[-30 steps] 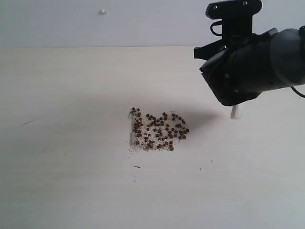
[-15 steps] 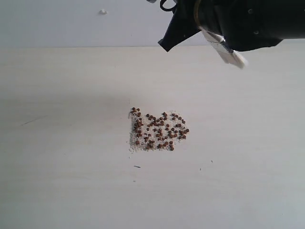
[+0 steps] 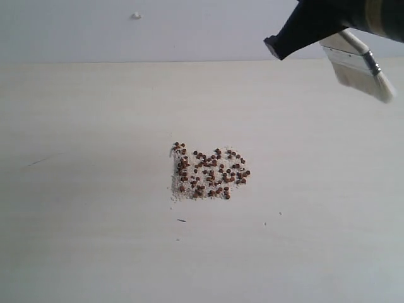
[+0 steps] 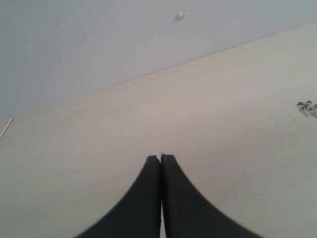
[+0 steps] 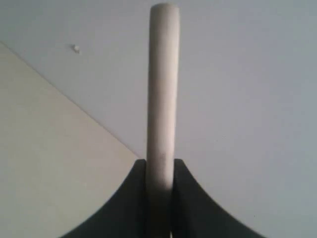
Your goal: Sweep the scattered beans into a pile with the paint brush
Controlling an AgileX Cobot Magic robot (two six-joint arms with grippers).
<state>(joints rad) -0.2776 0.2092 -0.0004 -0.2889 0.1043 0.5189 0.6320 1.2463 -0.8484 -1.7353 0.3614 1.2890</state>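
The beans lie on the pale table in one loose, roughly square patch, reddish-brown dots over fine whitish grains, spread flat rather than heaped. High at the upper right, well above and beyond them, hangs the paint brush, its pale bristles pointing down to the right, off the table. My right gripper is shut on the brush's light wooden handle, seen edge-on. My left gripper is shut with nothing in it; a few beans show at the edge of its view. The left gripper is outside the exterior view.
A grey wall rises behind the table's far edge, with a small white fleck on it. A tiny dark speck lies just in front of the beans, and a faint scratch marks the table at the left.
The right arm has risen and swung from beside the beans to the upper right, lifting the brush clear of the table. The beans have not moved.
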